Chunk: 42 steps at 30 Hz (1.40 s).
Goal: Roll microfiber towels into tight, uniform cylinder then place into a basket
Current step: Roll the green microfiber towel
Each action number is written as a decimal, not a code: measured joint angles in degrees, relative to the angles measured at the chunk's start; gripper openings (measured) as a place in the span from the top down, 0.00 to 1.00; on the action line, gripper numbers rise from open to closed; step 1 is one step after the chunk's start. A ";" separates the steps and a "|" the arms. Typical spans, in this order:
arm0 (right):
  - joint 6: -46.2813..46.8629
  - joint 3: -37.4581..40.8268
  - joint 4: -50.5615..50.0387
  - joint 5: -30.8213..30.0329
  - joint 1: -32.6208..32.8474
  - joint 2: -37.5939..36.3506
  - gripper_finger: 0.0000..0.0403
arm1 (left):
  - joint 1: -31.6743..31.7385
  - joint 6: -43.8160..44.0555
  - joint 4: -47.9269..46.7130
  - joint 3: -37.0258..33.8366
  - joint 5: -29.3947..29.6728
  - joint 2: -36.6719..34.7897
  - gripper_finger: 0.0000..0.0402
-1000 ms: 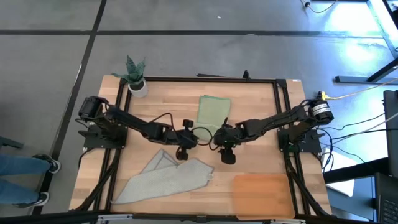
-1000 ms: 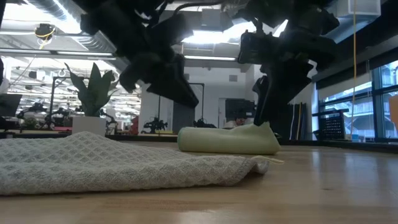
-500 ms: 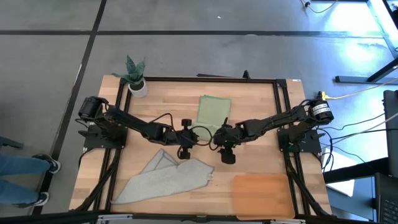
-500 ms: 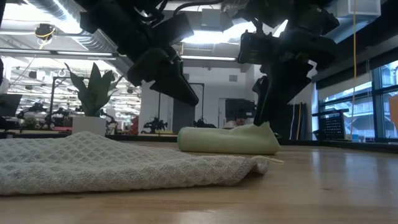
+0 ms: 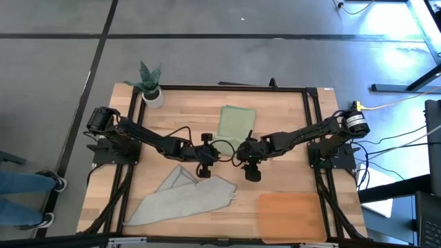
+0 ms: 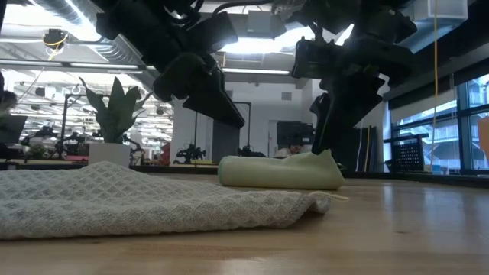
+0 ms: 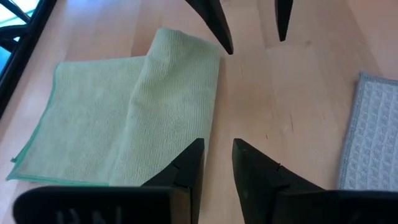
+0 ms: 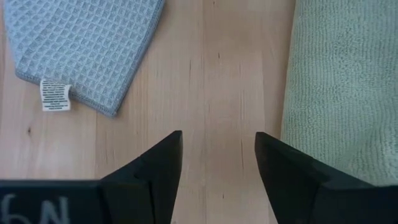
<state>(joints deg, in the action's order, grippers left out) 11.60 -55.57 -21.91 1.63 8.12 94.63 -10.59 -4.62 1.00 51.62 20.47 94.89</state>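
sage-green cloth, the green towel (image 5: 237,123), lay partly folded at about twelve o'clock from our two grippers, its long axis running from twelve to six across the table (image 5: 275,117), its six o'clock edge just beside our fingertips. the grey towel (image 5: 185,195) lay spread at about seven o'clock, a corner reaching toward the centre, and the basket (image 5: 291,214) sat at five o'clock, well apart from both cloths.

our left gripper (image 7: 217,163) hung above bare wood at the green towel's near corner, fingers a narrow gap apart and holding nothing. our right gripper (image 8: 219,155) hung beside it, fingers wider apart, also empty, the green towel's edge along one side.

we judged both arms about equally near the green towel, so rolling would likely begin at that near edge and travel toward twelve o'clock. neither towel was rolled yet.
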 joint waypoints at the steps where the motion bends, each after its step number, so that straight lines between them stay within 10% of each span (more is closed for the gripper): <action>1: 0.00 -0.02 0.00 0.02 0.00 0.00 0.50 | 0.00 0.00 0.02 0.00 0.00 0.00 0.82; 42: -0.31 -0.11 -0.52 -3.78 -0.02 0.49 0.50 | 2.10 2.23 -2.98 0.09 2.75 7.98 0.71</action>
<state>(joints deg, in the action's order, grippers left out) 11.29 -55.68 -22.44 -2.15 8.10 95.12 -8.49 -2.39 -1.99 51.70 23.22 102.87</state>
